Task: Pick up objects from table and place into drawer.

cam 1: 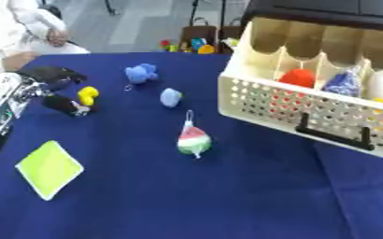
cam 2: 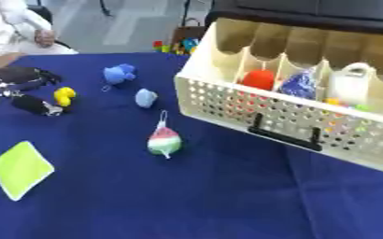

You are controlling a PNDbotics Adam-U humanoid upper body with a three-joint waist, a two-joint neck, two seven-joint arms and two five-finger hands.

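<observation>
Left eye view shows the robot's left hand (cam 1: 60, 103) low over the blue table (cam 1: 227, 200) at its left side, dark fingers and pale-tipped thumb held open, with nothing between them. Just beside the hand, to its right, sits a small yellow toy (cam 1: 88, 95). Farther right and a little beyond lie a blue plush toy (cam 1: 141, 73) and a smaller light blue piece (cam 1: 171, 97). Nearer the robot than those, well to the hand's right, a red, white and green plush ball (cam 1: 194, 141) lies with its loop pointing away. Close below the hand a lime green square cloth (cam 1: 49, 169) lies flat. Far off to the right the cream perforated drawer (cam 1: 268, 100) stands pulled out, with a black handle (cam 1: 334, 136) on its front. Inside it already sit a red ball (cam 2: 260, 79), a blue patterned pouch (cam 2: 298, 86) and a white object (cam 2: 351, 84), so the job looks partly done, perhaps a third; five things remain on the table, by my count. The right hand shows in neither view. No brand, label or writing can be read on anything.
</observation>
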